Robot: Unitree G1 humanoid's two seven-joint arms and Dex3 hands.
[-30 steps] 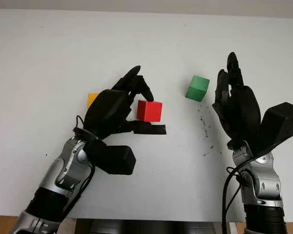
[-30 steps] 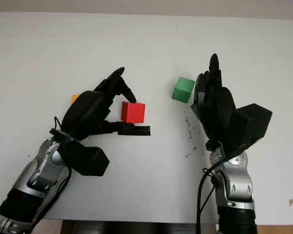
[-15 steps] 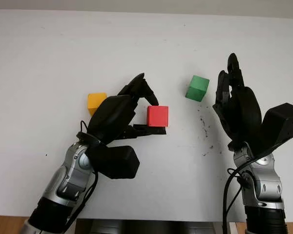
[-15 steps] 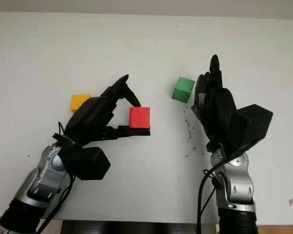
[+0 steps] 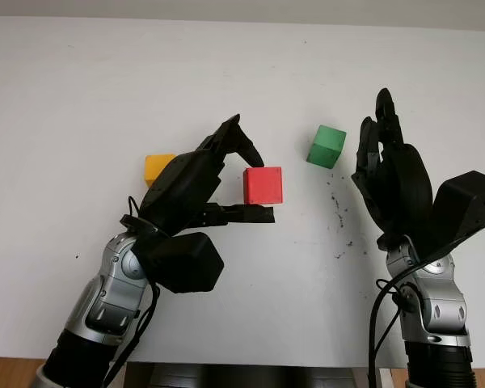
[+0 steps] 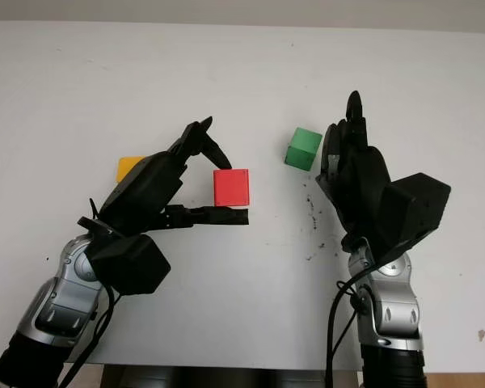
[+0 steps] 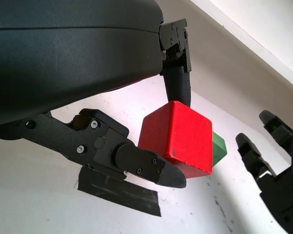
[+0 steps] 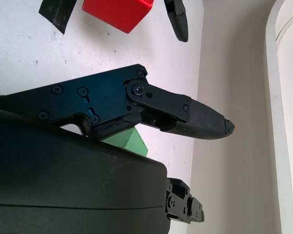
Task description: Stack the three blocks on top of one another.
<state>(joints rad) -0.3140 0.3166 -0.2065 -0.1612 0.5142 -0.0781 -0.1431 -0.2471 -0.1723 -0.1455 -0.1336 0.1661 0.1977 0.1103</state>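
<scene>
My left hand (image 5: 256, 184) is shut on the red block (image 5: 263, 185), pinching it between an upper finger and the thumb (image 7: 136, 163) and holding it just above the white table. The yellow block (image 5: 157, 167) sits on the table to the left, behind that hand. Right of the red block, the green block (image 5: 327, 146) rests on the table, partly hidden behind the red one (image 7: 178, 136) in the left wrist view. My right hand (image 5: 381, 149) is open and stands just right of the green block (image 8: 133, 142).
A strip of black tape (image 7: 119, 191) lies on the table under the lifted red block. Dark specks (image 5: 339, 217) dot the white table (image 5: 242, 73) between my hands. The table's front edge (image 5: 291, 365) runs close to my forearms.
The left hand has raised the red block off the table and carried it slightly right, uncovering the yellow block. The right hand has stayed in place.
</scene>
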